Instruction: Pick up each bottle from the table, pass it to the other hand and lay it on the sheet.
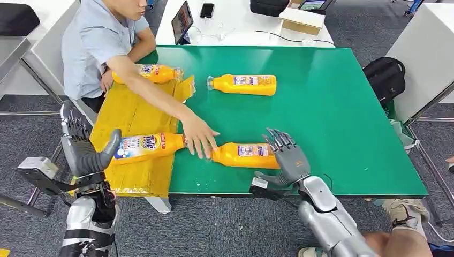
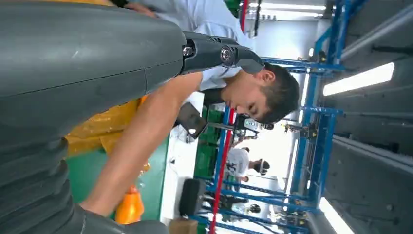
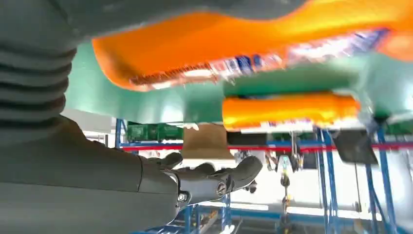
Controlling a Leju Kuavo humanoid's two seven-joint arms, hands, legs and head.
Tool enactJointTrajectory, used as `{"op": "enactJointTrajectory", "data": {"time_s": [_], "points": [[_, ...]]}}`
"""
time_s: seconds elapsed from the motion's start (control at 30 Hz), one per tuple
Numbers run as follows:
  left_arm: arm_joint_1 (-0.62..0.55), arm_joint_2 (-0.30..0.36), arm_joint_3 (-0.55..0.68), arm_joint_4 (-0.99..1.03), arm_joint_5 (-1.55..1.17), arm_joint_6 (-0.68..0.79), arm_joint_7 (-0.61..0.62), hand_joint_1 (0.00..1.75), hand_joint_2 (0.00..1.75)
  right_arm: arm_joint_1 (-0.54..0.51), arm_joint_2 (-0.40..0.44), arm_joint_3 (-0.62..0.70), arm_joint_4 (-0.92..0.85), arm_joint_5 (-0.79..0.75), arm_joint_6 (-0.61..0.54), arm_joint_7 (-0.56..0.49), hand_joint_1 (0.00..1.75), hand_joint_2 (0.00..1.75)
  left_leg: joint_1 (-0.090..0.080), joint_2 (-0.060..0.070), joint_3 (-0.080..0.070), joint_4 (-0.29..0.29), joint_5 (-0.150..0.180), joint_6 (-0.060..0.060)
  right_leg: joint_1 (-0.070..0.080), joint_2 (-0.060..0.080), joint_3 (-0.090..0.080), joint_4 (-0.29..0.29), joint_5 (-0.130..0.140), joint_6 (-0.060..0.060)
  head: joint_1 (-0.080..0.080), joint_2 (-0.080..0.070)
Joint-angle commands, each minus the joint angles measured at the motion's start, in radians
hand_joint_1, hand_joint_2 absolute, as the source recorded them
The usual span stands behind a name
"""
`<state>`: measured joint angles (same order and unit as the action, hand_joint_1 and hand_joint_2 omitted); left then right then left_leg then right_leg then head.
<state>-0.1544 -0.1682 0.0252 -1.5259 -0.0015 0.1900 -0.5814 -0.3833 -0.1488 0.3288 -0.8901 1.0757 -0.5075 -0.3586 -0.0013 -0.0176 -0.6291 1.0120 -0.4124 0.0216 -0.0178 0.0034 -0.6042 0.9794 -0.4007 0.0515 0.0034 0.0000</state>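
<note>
On the green table (image 1: pixel 332 107) lies a yellow sheet (image 1: pixel 134 115) at its left end. In the head view one orange bottle (image 1: pixel 145 146) lies on the sheet near its front edge, another orange bottle (image 1: pixel 155 73) at the sheet's far edge, a third bottle (image 1: pixel 243 84) on bare green beyond the sheet, and a fourth bottle (image 1: pixel 243 155) on the green just beside the sheet. The right hand (image 1: pixel 285 156) hovers near the base of this fourth bottle with fingers spread apart, not closed around it. A person's hand (image 1: pixel 199 138) rests on its neck. The left hand (image 1: pixel 83 147) is raised beside the sheet's front corner, fingers apart, holding nothing. The right wrist view shows the fourth bottle (image 3: pixel 234 46) very close, and the third bottle (image 3: pixel 290 109) behind it. The left wrist view shows the person's forearm (image 2: pixel 141 141) reaching over the sheet.
</note>
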Motion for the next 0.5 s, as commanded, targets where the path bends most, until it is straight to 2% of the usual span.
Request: {"op": "enactJointTrajectory", "data": {"time_s": [0.03,0.07,0.27,0.37,0.4,0.5], "points": [[0.010,0.013,-0.044,0.006,-0.041,0.029,0.008,0.00,1.75,-0.102,0.009,-0.015,0.228,0.053,0.087,0.100,0.00,0.00,0.001,0.003,0.005,-0.001,-0.002,-0.001,0.001,0.001,0.005,-0.001,-0.002,-0.002,-0.001,0.000],[0.012,0.013,-0.043,0.003,-0.042,0.031,0.010,0.00,1.75,-0.106,0.008,-0.008,0.235,0.069,0.086,0.121,0.00,1.75,0.001,0.003,0.006,0.000,-0.003,-0.001,0.001,0.001,0.006,-0.001,-0.002,-0.002,0.000,0.000],[0.024,0.020,-0.041,0.015,-0.030,0.013,0.053,0.00,1.75,-0.161,0.022,-0.018,0.326,0.092,0.180,0.221,0.00,1.75,0.000,0.003,0.005,0.000,-0.003,-0.001,0.001,0.001,0.005,0.000,-0.002,-0.002,0.000,0.000],[0.014,0.024,-0.040,0.038,-0.006,-0.008,0.079,0.00,1.75,-0.189,0.030,-0.012,0.383,0.085,0.247,0.222,0.00,1.75,0.000,0.002,0.004,0.000,-0.002,-0.001,0.001,0.001,0.004,0.000,-0.001,-0.002,0.000,0.000],[0.006,0.027,-0.041,0.053,0.005,-0.018,0.087,0.00,1.75,-0.198,0.038,-0.027,0.406,0.051,0.270,0.188,0.00,1.75,0.001,0.003,0.006,0.000,-0.003,-0.002,0.001,0.002,0.006,0.000,-0.002,-0.003,0.000,0.000],[-0.004,0.027,-0.043,0.066,0.005,-0.018,0.087,0.00,1.75,-0.205,0.044,-0.013,0.428,0.059,0.274,0.182,0.00,1.75,0.001,0.001,0.005,-0.001,-0.001,-0.001,0.001,-0.001,0.005,-0.001,-0.001,-0.002,0.000,0.000]]}}
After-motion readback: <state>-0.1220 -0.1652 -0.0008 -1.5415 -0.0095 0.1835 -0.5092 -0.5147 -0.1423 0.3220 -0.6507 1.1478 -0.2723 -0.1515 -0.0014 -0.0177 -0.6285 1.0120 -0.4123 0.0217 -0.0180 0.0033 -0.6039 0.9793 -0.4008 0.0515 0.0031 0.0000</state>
